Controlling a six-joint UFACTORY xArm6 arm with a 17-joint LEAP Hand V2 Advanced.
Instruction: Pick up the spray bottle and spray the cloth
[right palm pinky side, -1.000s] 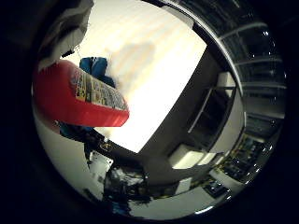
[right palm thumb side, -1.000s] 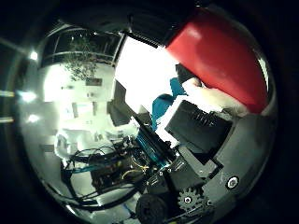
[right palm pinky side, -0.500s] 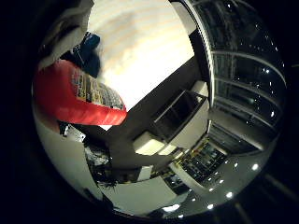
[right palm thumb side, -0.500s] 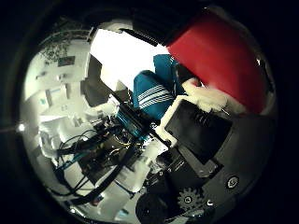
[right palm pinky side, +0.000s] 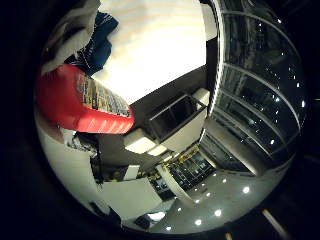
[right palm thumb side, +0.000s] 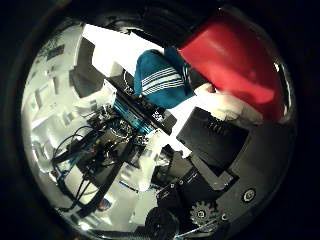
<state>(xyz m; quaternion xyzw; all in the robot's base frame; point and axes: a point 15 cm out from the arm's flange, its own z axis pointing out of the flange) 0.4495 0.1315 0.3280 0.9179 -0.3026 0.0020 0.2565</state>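
The red spray bottle (right palm thumb side: 235, 60) is held close against the palm, and it fills a large part of both palm views. The hand (right palm thumb side: 225, 145) is seen clenched round the bottle, with a white fingertip (right palm thumb side: 230, 102) pressed against its red body. A printed label (right palm pinky side: 102, 97) is shown on the bottle's side. The cloth (right palm thumb side: 160, 80), teal with white stripes, is seen just beyond the bottle, lying on the pale table (right palm pinky side: 160, 45). The cloth is not touched by the bottle as far as can be judged. A dark open-fronted shelf unit (right palm pinky side: 177, 117) is seen past the table's edge, well apart from the bottle.
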